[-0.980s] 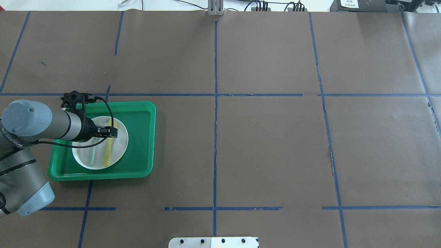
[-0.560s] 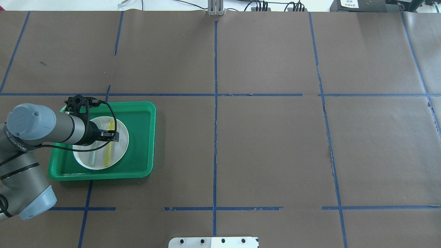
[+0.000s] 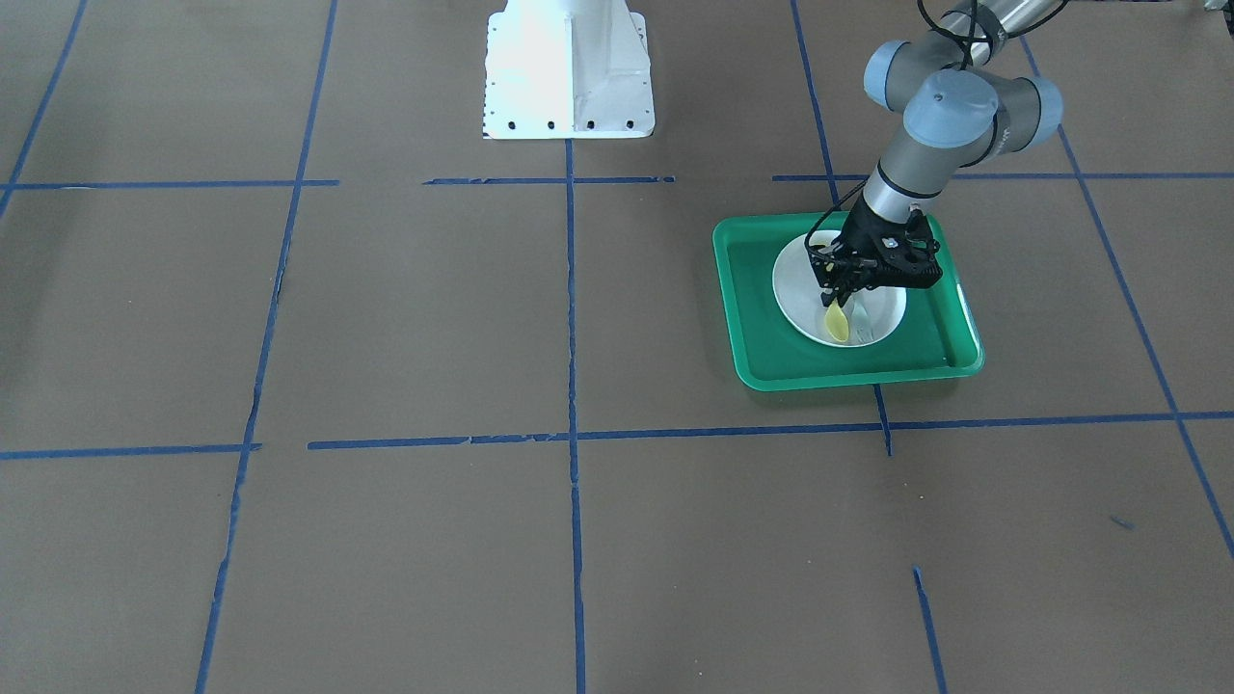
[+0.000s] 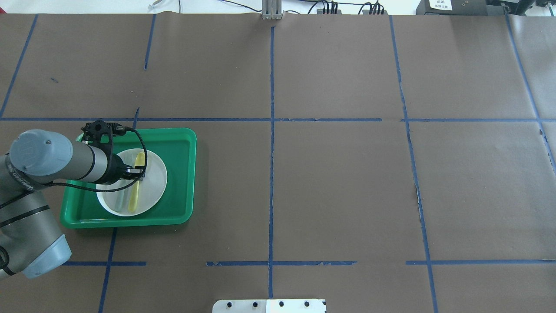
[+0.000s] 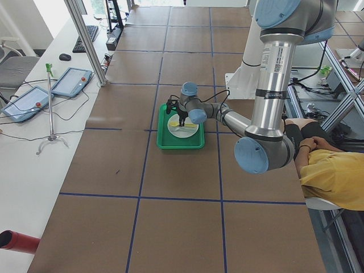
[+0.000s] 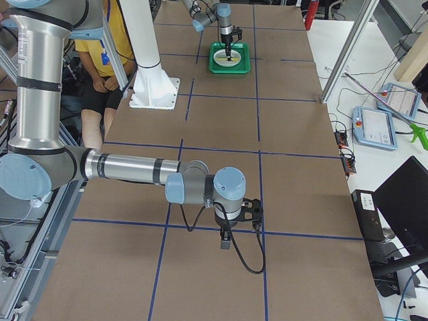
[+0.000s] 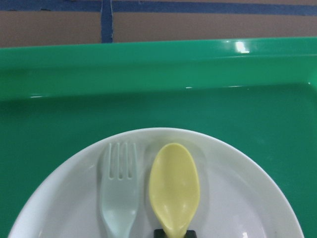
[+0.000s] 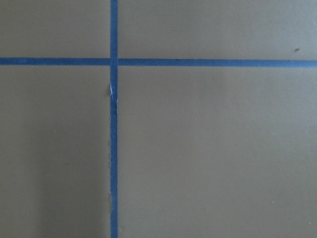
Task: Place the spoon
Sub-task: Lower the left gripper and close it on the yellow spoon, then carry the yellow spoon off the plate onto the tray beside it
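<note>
The pale-yellow spoon lies lengthwise on a white plate inside a green tray at the near left of the table. My left gripper points down over the plate and is shut on the spoon's handle. In the left wrist view the spoon's bowl sticks out past the fingertips over the plate. In the front-facing view the spoon's bowl shows below the left gripper. My right gripper hangs over bare table far to the right; I cannot tell whether it is open or shut.
A grey-green fork lies on the plate right beside the spoon, tines the same way. The tray's raised rim surrounds the plate. The robot's white base plate is at the near middle edge. Blue tape lines cross the brown table cover.
My left gripper's fingers have drawn together around the spoon's handle and moved slightly toward the robot. The plate has slid a little to the right in the tray.
</note>
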Controlling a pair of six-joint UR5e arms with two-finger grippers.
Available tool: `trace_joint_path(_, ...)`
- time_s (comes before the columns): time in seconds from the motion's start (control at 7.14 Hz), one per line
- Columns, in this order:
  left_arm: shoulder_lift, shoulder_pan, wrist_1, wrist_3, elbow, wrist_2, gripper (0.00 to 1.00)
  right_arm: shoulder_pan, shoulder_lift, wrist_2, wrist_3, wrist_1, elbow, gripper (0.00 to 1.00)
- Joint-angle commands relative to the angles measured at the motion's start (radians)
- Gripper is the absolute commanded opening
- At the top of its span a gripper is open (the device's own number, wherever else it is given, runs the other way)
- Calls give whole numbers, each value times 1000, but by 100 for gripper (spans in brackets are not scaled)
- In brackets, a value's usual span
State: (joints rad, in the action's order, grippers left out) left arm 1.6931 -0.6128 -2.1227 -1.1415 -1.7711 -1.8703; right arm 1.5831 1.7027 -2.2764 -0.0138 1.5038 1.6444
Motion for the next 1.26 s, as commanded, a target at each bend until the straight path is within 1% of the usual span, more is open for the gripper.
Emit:
trace_joint_path(0.0, -4, -10, 3, 8, -14, -6, 0, 0, 0, 0, 0, 1, 0, 100)
trace_joint_path(0.14, -3, -12, 22, 8, -46, -6, 0, 0, 0, 0, 0, 1, 0, 100)
trace_joint_path(0.28, 19, -10, 109, -1, -72, -6, 0, 0, 0, 0, 0, 1, 0, 100)
trace_joint_path(0.42, 98, -10, 178, -20, -61, -4, 0, 0, 0, 0, 0, -1, 0, 100)
trace_joint_path(0.56, 181, -1, 225, -80, -18, -1, 0, 0, 0, 0, 0, 1, 0, 100)
trace_joint_path(0.7, 219, 2, 227, -110, 24, 2, 0, 0, 0, 0, 0, -1, 0, 100)
trace_joint_path(0.84, 220, 4, 227, -118, 27, 3, 0, 0, 0, 0, 0, 1, 0, 100)
trace_joint_path(0.98, 220, 4, 225, -116, 27, 3, 7, 0, 0, 0, 0, 1, 0, 100)
trace_joint_path(1.12, 220, 4, 224, -109, 22, 5, 58, 0, 0, 0, 0, 1, 0, 100)
